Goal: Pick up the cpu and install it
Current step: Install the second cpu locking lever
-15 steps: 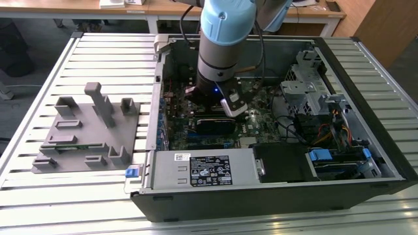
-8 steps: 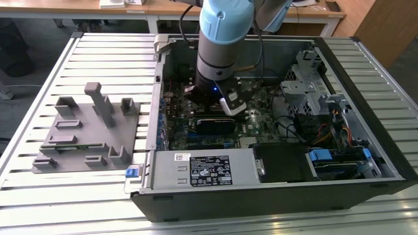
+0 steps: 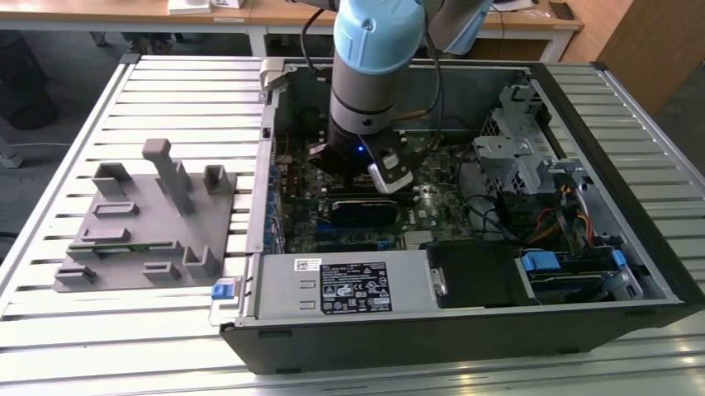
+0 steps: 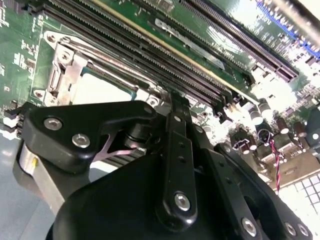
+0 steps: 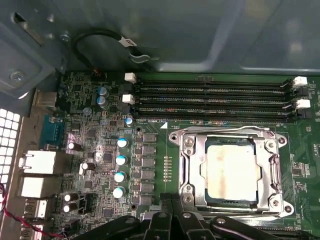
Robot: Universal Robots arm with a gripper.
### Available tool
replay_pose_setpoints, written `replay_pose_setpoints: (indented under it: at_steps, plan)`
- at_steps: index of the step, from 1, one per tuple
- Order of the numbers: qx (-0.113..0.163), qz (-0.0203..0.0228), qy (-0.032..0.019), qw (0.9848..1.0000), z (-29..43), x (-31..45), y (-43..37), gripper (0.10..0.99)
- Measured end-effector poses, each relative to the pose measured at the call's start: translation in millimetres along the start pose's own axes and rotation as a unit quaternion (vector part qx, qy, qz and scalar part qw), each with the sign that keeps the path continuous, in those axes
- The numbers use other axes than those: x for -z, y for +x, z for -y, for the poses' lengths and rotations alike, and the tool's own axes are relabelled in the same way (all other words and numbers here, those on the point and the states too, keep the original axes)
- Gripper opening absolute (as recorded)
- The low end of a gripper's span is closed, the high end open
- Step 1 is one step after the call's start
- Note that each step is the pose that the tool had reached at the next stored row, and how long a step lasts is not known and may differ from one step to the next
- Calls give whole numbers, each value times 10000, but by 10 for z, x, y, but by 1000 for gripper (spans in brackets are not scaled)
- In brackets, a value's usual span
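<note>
The cpu (image 5: pixel 232 172) is a pale silvery square lying flat inside the metal socket frame (image 5: pixel 189 165) on the green motherboard. In the second wrist view the cpu (image 4: pixel 97 90) shows as a bright patch inside the same frame, just beyond the black gripper (image 4: pixel 170 145). In the first wrist view the gripper (image 5: pixel 175 222) sits at the socket's edge, apart from the chip. In the exterior view the arm reaches down into the open computer case (image 3: pixel 650 272), with the gripper (image 3: pixel 364 177) low over the board. Nothing shows in its grasp.
Several long memory slots (image 5: pixel 210 100) run beside the socket, with capacitors (image 5: pixel 121 160) and rear ports (image 5: pixel 37 172) near it. A grey plastic fixture with upright posts (image 3: pixel 144 223) stands on the slatted table at the exterior view's left. A drive cage (image 3: pixel 529 157) and cables crowd the case's other side.
</note>
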State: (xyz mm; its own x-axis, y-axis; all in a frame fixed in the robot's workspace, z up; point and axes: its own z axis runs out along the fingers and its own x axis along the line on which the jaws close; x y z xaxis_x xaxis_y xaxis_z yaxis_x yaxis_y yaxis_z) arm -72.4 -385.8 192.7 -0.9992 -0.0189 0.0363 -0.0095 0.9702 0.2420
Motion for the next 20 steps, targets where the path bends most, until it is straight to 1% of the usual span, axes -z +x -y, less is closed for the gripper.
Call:
replay_pose_setpoints:
  at_steps: [4, 10, 12, 13, 20]
  plan:
    - [-1, 0, 1, 10000, -2, 7, 1, 106]
    - [1, 7, -1, 10000, -20, 63, 3, 106]
    - [7, 34, -4, 10000, -27, 89, 4, 106]
    - [9, 40, -8, 10000, -31, 105, 4, 106]
    - [6, 64, -39, 10000, -62, 227, 9, 106]
